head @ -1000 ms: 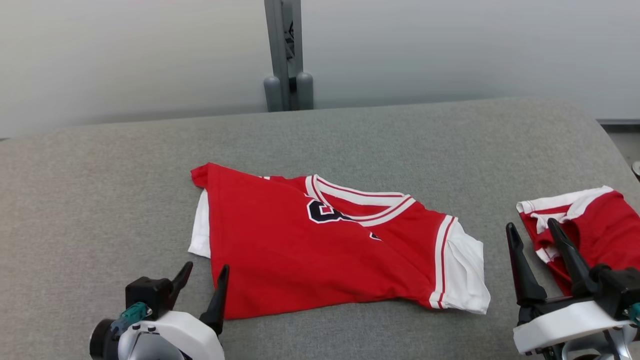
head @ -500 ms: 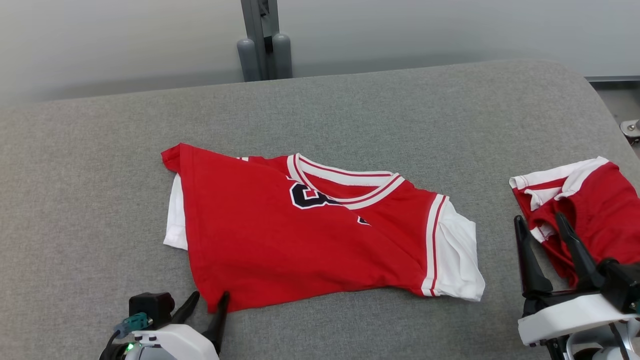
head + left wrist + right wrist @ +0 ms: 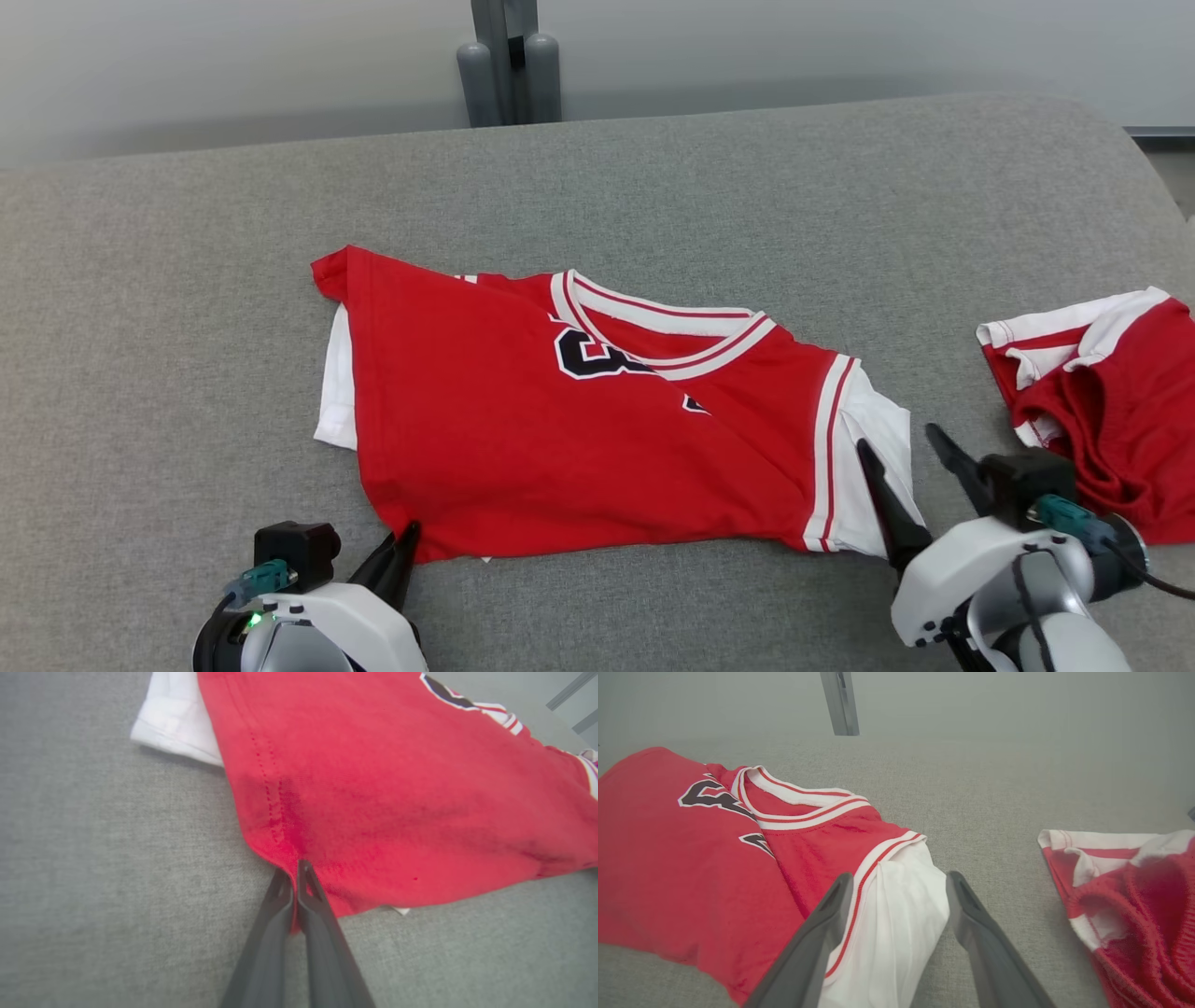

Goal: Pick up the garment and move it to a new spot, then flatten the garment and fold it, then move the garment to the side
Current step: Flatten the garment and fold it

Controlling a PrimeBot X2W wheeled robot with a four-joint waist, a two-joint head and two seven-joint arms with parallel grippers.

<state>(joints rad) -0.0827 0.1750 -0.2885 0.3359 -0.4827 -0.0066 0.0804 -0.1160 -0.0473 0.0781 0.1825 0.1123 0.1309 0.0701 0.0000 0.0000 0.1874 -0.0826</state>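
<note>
The jersey [image 3: 579, 439] lies mid-table [image 3: 747, 187], seemingly folded once. The left gripper [image 3: 400, 551] pinches its near-left corner. The right gripper [image 3: 898, 443], fingers wide, hovers at its near-right white sleeve. I'd judge that more folding and the sideways move remain.

The left gripper [image 3: 403, 541] and right gripper [image 3: 894, 439] each have two long, dark, tapering fingers [image 3: 808, 952] on a glossy white housing [image 3: 962, 569] with a black block [image 3: 297, 551] and teal connector [image 3: 261, 577]. The left shows a green light [image 3: 254, 620], the right a black cable [image 3: 1167, 586].
</note>
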